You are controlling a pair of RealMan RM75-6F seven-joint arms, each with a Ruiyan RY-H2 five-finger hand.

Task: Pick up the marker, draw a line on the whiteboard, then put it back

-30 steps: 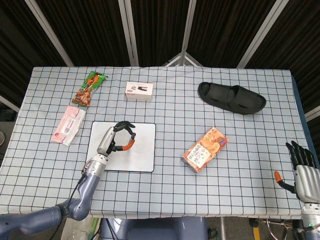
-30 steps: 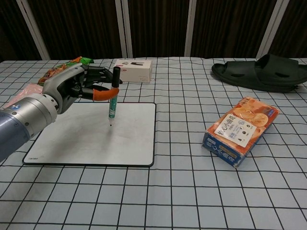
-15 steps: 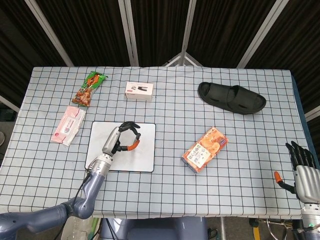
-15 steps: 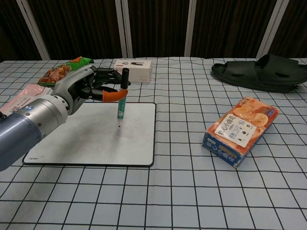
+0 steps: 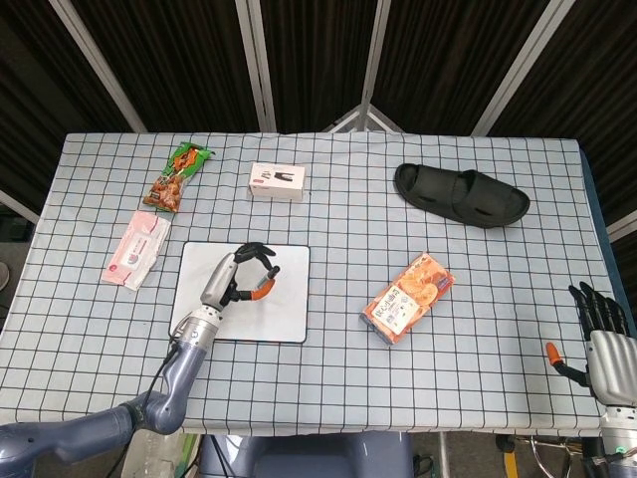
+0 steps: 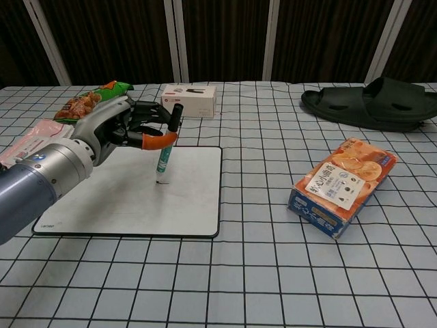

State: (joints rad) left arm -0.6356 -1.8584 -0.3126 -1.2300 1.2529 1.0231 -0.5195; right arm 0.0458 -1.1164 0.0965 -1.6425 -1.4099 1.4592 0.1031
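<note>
A white tablecloth (image 5: 328, 209) ruled in a black grid fills both views against dark curtains. The whiteboard (image 6: 130, 195) is plain white with a thin black rim. The marker (image 6: 166, 147) has a green barrel and a black cap. The left hand (image 6: 119, 126) is grey and black with an orange thumb tip; the right hand (image 5: 597, 324), at the lower right of the head view, is grey and black with an orange tip. The slipper (image 5: 460, 195) is black, the snack box (image 6: 343, 183) orange and blue, the small box (image 5: 277, 182) white, the packet (image 5: 137, 250) pink, the snack bag (image 5: 177, 174) green and orange.
</note>
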